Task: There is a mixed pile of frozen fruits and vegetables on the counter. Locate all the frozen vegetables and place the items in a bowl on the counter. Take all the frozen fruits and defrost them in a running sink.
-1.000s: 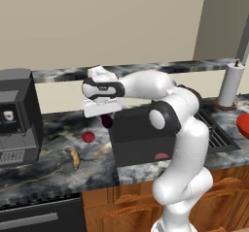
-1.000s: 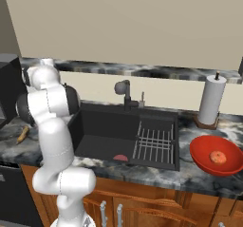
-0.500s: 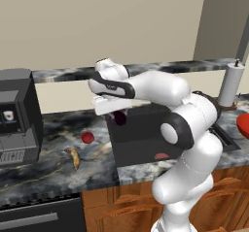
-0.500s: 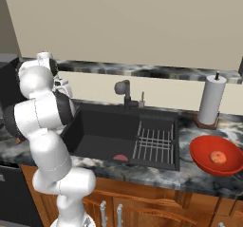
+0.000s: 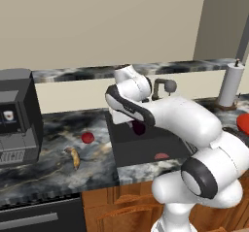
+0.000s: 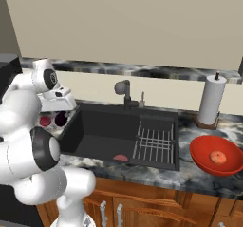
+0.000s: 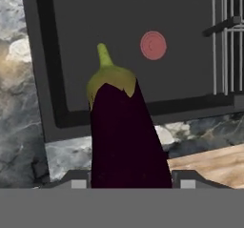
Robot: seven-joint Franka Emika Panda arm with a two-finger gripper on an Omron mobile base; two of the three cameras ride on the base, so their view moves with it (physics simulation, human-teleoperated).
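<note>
My gripper (image 7: 128, 181) is shut on the dark purple aubergine (image 7: 125, 141), which hangs with its green stem forward over the left rim of the sink (image 7: 124, 74). From the base views the gripper (image 5: 135, 123) holds the aubergine (image 5: 139, 128) just above the sink (image 5: 146, 146). The red ball (image 5: 87, 138) and the banana (image 5: 74, 157) lie on the counter (image 5: 58, 148) left of the sink. At the far right stands the red-orange bowl (image 6: 204, 147) with the orange-red round piece (image 6: 218, 156) in it.
A flat pinkish-red disc (image 6: 120, 157) lies on the sink floor. A wire rack (image 6: 154, 140) fills the sink's right side, behind it the tap (image 6: 124, 90). A paper towel roll (image 6: 210, 100) stands behind the bowl. A coffee machine (image 5: 17, 117) stands at the far left.
The arm has swung right with the aubergine, from above the counter beside the red ball to over the sink's left edge. The grip has stayed the same.
</note>
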